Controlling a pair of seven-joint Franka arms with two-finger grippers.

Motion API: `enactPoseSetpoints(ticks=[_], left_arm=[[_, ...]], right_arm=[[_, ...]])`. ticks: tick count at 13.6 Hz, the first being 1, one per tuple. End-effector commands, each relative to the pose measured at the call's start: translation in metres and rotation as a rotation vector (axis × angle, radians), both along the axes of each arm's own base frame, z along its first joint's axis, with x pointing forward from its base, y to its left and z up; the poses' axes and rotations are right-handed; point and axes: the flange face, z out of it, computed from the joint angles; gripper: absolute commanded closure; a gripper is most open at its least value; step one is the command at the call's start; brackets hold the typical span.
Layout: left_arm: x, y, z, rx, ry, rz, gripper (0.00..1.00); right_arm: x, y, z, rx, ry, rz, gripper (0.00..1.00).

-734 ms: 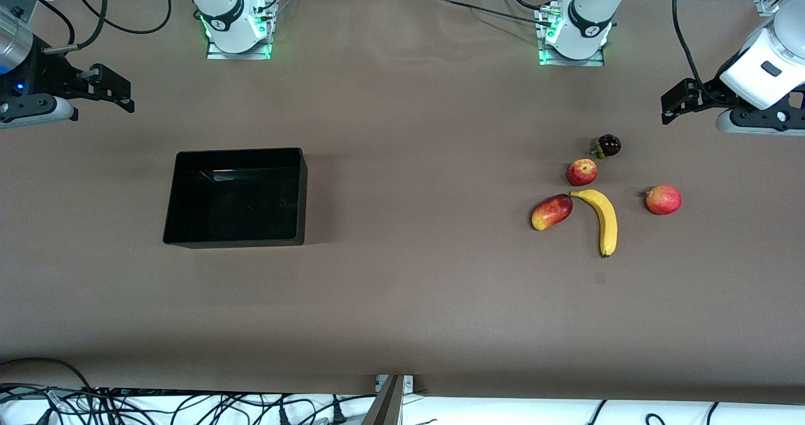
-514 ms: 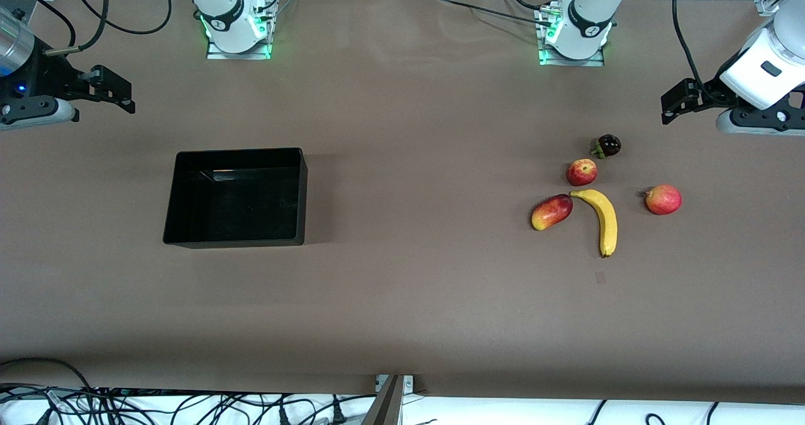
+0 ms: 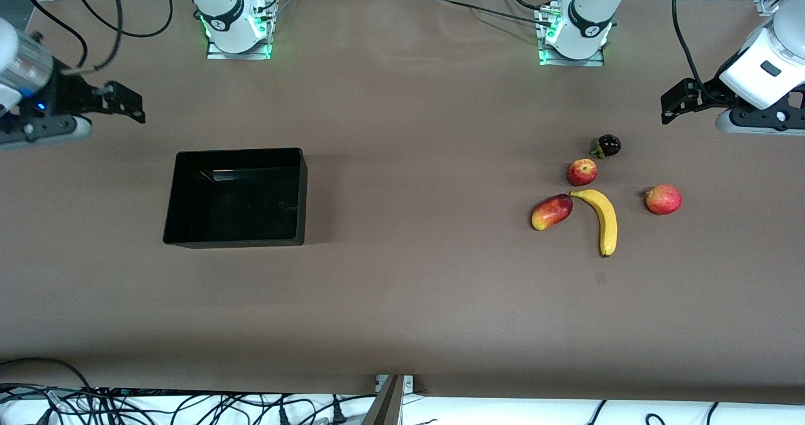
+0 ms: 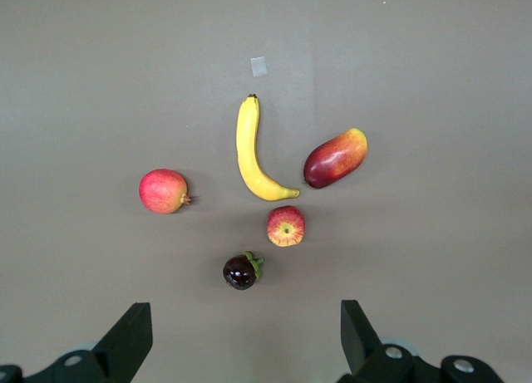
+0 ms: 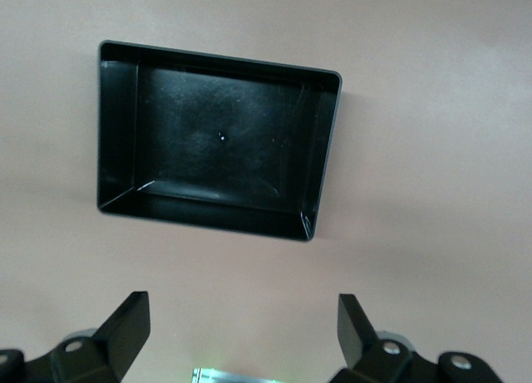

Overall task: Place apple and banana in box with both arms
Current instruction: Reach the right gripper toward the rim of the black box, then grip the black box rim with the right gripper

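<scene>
Two grippers, left gripper (image 4: 241, 350) over apple (image 4: 286, 226)

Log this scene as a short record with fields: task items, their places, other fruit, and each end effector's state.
box: black tray, empty, toward the right arm's end of the table
apple: on the table, toward the left arm's end
banana: on the table, nearer the front camera than the apple
other fruit: mango-like fruit beside the banana; pinkish-red round fruit; dark purple fruit
left end effector: open, empty, above the table by the fruit
right end effector: open, empty, above the table by the box
</scene>
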Motion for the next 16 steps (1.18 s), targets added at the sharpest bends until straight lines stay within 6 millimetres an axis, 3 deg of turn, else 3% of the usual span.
enactPoseSetpoints(ticks=[1, 4, 7, 13, 16], left_arm=[[0.004, -0.007, 0.005, -0.017, 0.012, -0.006, 0.00], [0.004, -0.007, 0.005, -0.017, 0.013, -0.005, 0.00], [0.004, -0.005, 0.005, -0.017, 0.015, -0.001, 0.00], [0.004, -0.006, 0.005, -0.017, 0.015, -0.003, 0.00], [0.004, -0.006, 0.005, -0.017, 0.015, -0.003, 0.00]], right_arm=[[0.000, -0.009, -0.060, -0.016, 0.000, -0.012, 0.00], [0.004, -0.021, -0.146, -0.014, -0.002, -0.037, 0.00], [0.006, -0.042, -0.211, -0.021, -0.011, -0.057, 0.00], [-0.004, -0.077, -0.279, -0.029, -0.036, -0.052, 0.00], [-0.007, -0.078, -0.299, -0.033, -0.038, -0.052, 0.00]])
